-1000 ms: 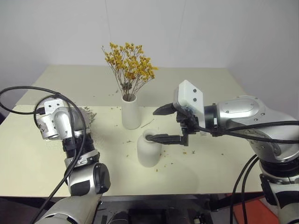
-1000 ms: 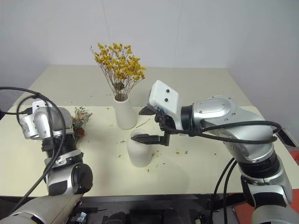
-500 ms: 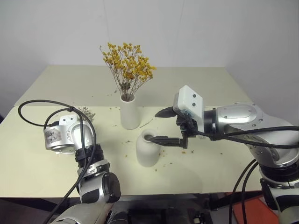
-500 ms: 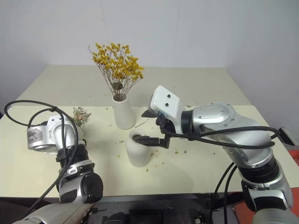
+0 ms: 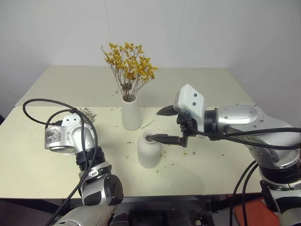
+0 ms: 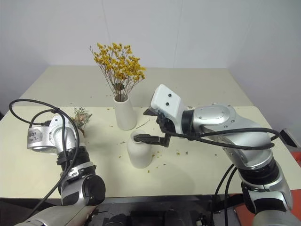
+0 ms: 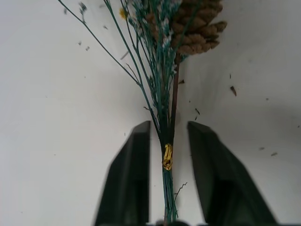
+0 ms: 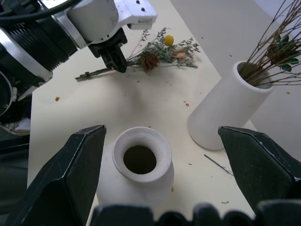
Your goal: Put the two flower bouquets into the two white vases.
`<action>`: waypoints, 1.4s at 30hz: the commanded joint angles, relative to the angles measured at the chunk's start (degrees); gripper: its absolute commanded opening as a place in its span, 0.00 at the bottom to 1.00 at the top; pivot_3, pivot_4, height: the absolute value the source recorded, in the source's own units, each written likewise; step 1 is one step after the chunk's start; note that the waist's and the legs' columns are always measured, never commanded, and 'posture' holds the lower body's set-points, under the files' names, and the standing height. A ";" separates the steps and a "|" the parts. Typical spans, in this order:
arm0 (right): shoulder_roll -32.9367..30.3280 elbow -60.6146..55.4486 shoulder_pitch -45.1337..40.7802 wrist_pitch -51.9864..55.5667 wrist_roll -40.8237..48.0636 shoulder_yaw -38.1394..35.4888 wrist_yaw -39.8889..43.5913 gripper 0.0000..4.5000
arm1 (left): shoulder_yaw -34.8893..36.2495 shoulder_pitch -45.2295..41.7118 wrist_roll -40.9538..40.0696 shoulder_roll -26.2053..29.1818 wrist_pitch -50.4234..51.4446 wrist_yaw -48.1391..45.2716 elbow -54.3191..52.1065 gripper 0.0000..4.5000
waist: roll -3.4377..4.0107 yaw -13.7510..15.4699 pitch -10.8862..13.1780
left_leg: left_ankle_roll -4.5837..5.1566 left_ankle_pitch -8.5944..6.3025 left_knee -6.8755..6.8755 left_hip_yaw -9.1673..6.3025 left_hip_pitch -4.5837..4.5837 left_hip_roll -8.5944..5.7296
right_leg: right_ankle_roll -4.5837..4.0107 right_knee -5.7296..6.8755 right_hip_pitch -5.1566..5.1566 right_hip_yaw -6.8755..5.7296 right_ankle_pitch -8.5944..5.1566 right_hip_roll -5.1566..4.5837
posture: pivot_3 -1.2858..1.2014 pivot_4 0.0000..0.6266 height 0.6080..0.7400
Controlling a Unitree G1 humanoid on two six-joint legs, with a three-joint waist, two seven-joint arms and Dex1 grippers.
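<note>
The yellow-orange bouquet [image 5: 130, 63] stands in the taller white vase [image 5: 131, 115] at the table's middle. In front of it sits the shorter round vase [image 5: 149, 153], nothing in its mouth. The grey-green bouquet [image 6: 81, 117] with its pinecone [image 7: 197, 28] lies flat on the table to the left. My left gripper [image 7: 168, 127] points down over its tied stems [image 7: 165, 141], one finger on each side with a narrow gap. My right gripper [image 5: 160, 125] is wide open at the short vase [image 8: 138, 162], one fingertip [image 5: 153, 138] by the rim.
Dried petal crumbs are scattered over the cream table [image 5: 211, 84], mostly around the vases. A black cable [image 5: 42, 106] loops above my left wrist. A white wall stands close behind the table's far edge.
My left hand has dropped and rolled toward the lying bouquet's stems. The right arm and both vases kept their places.
</note>
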 commanded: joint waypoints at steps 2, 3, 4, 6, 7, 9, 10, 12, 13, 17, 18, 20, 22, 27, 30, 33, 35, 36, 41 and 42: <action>-0.42 -1.09 -0.51 -1.03 -0.53 -1.77 -0.60 1.00 | 0.44 0.04 -1.86 1.28 0.22 2.16 1.02 0.01 | 0.00 0.00 0.00 | 0.00 0.00 0.00 0.00 -0.02 0.00 | 0.00 0.00 -0.02 0.00 0.00 0.00 | 0.52 0.24 1.00; -0.46 -1.09 -0.45 -1.05 -0.62 -1.76 -0.66 1.00 | 0.44 0.35 -2.44 1.36 0.47 2.76 1.27 0.01 | 0.00 0.00 0.00 | 0.00 0.00 0.00 0.00 -0.02 0.00 | 0.00 0.01 -0.02 0.00 0.00 -0.01 | 0.52 0.24 1.00; -0.51 -1.11 -0.35 -1.08 -0.69 -1.77 -0.72 1.00 | 0.39 0.61 -2.85 1.41 0.56 2.87 1.46 0.01 | 0.00 -0.01 0.00 | 0.00 0.00 0.00 0.00 -0.01 0.00 | 0.00 0.01 -0.02 0.00 0.00 -0.01 | 0.52 0.24 1.00; -0.55 -1.19 -0.13 -1.13 -0.75 -1.82 -0.81 1.00 | -0.37 1.17 -3.62 1.44 0.26 3.73 1.08 0.01 | 0.01 0.00 0.00 | 0.00 0.00 0.00 0.00 0.00 0.00 | -0.01 0.03 -0.02 0.00 0.01 -0.01 | 0.52 0.24 1.00; -0.55 -1.23 -0.03 -1.14 -0.76 -1.85 -0.88 1.00 | -0.83 1.36 -3.92 1.49 0.08 4.31 0.81 0.01 | 0.01 0.00 0.00 | 0.00 0.00 0.00 0.00 0.01 -0.01 | -0.01 0.06 -0.02 0.01 0.01 -0.01 | 0.52 0.24 1.00; -0.52 -1.30 0.15 -1.14 -0.72 -1.93 -1.02 1.00 | -1.87 1.53 -4.97 1.84 -0.06 6.05 0.23 0.01 | 0.01 -0.01 -0.01 | 0.00 0.00 0.00 0.00 0.05 0.00 | 0.01 0.10 -0.01 0.01 0.00 0.00 | 0.52 0.24 1.00; -0.51 -1.37 0.26 -1.15 -0.71 -1.96 -1.11 1.00 | -2.41 1.36 -6.14 2.30 0.05 7.28 -0.09 0.01 | 0.01 -0.04 -0.01 | 0.00 0.00 0.00 0.01 0.08 -0.01 | 0.01 0.13 -0.01 0.02 -0.01 0.00 | 0.52 0.24 1.00; -0.56 -1.51 0.67 -1.23 -0.71 -2.15 -1.35 1.00 | -2.06 -1.18 -14.14 4.92 0.08 11.79 -1.88 0.01 | 0.01 -0.13 -0.01 | 0.00 0.00 0.00 0.01 0.11 0.01 | 0.04 0.16 -0.01 0.04 -0.02 0.02 | 0.52 0.24 1.00; -0.59 -1.57 0.84 -1.26 -0.68 -2.27 -1.45 1.00 | -1.75 -2.34 -18.54 6.23 -0.12 14.17 -2.94 0.01 | 0.01 -0.19 0.00 | 0.00 0.00 -0.01 0.00 0.11 0.02 | 0.04 0.16 -0.02 0.04 -0.02 0.03 | 0.52 0.24 1.00; -0.93 -1.67 1.57 -1.79 -0.80 -2.49 -1.51 1.00 | -1.61 -4.95 -36.22 14.16 -4.53 20.41 -6.28 0.01 | 0.01 -0.09 0.00 | 0.00 0.00 0.00 0.01 -0.14 0.12 | -0.05 0.20 -0.27 0.03 0.04 0.04 | 0.52 0.24 1.00; -1.02 -1.71 1.71 -1.94 -0.86 -2.53 -1.49 1.00 | -2.00 -5.44 -39.56 16.46 -4.36 20.00 -6.53 0.01 | 0.01 -0.09 0.00 | -0.01 0.00 -0.01 0.01 -0.14 0.11 | -0.06 0.23 -0.27 0.03 0.04 0.02 | 0.52 0.24 1.00; -1.20 -1.80 1.95 -2.28 -1.12 -2.61 -1.58 1.00 | -1.35 -6.64 -47.61 20.33 -3.84 19.37 -8.48 0.01 | 0.01 -0.05 0.00 | -0.01 -0.01 -0.02 0.03 -0.14 0.07 | -0.07 0.20 -0.27 0.04 0.05 -0.02 | 0.52 0.24 1.00; -1.22 -1.83 2.22 -2.48 -1.42 -2.87 -2.00 1.00 | 1.94 -8.74 -57.44 23.01 -4.24 19.99 -11.66 0.01 | 0.01 0.07 0.00 | -0.02 -0.01 -0.03 0.04 -0.16 0.03 | -0.07 0.16 -0.27 0.04 0.05 -0.08 | 0.52 0.24 1.00; -1.22 -2.26 3.19 -2.30 -1.68 -4.68 -3.59 1.00 | 10.67 -8.41 -80.83 26.42 -6.72 20.17 -13.59 0.01 | 0.01 0.20 0.00 | -0.02 -0.01 -0.02 0.04 -0.18 0.03 | -0.07 0.13 -0.27 0.02 0.05 -0.09 | 0.52 0.24 1.00; -1.89 -2.89 4.33 -2.21 -0.70 -7.49 -3.82 1.00 | 10.69 -5.13 -95.72 27.26 -15.83 17.21 -14.43 0.01 | 0.01 0.29 0.00 | -0.02 0.00 -0.01 0.01 -0.15 0.03 | -0.07 0.17 -0.26 -0.01 0.04 -0.07 | 0.52 0.24 1.00; -2.55 -3.38 5.83 -2.23 -0.31 -10.10 -4.17 1.00 | 9.85 -5.63 -109.52 28.84 -13.49 12.69 -13.84 0.01 | 0.00 0.36 0.00 | -0.06 0.02 0.03 0.03 -0.14 0.02 | -0.08 0.17 -0.22 0.00 0.05 -0.08 | 0.52 0.24 1.00; -3.17 -3.94 7.24 -2.14 -1.09 -11.10 -5.24 1.00 | 8.88 -7.14 -117.06 28.91 -14.13 12.01 -11.47 0.01 | -0.01 0.41 0.00 | -0.06 0.03 0.05 0.04 -0.15 0.01 | -0.07 0.16 -0.22 0.00 0.04 -0.07 | 0.52 0.24 1.00; -3.40 -4.13 7.74 -2.06 -1.40 -11.37 -5.73 1.00 | 7.98 -7.88 -120.21 29.15 -14.15 12.12 -9.68 0.01 | -0.01 0.34 0.00 | -0.05 0.03 0.05 0.03 -0.14 0.02 | -0.05 0.15 -0.20 -0.02 0.03 -0.05 | 0.52 0.24 1.00; -4.25 -6.35 11.02 -1.34 -0.83 -14.02 -7.36 1.00 | 0.14 -11.09 -131.64 27.25 -22.72 9.78 2.23 0.01 | -0.01 0.32 0.00 | -0.04 0.03 0.05 0.06 -0.08 0.00 | 0.11 0.17 -0.16 0.03 -0.07 -0.01 | 0.52 0.24 1.00; -4.38 -6.94 11.71 -0.99 -0.70 -14.57 -7.84 1.00 | -1.18 -11.91 -133.32 26.86 -24.29 9.16 5.11 0.01 | 0.00 0.38 0.00 | -0.04 0.04 0.05 0.05 -0.08 0.01 | 0.10 0.17 -0.16 0.02 -0.06 0.01 | 0.52 0.24 1.00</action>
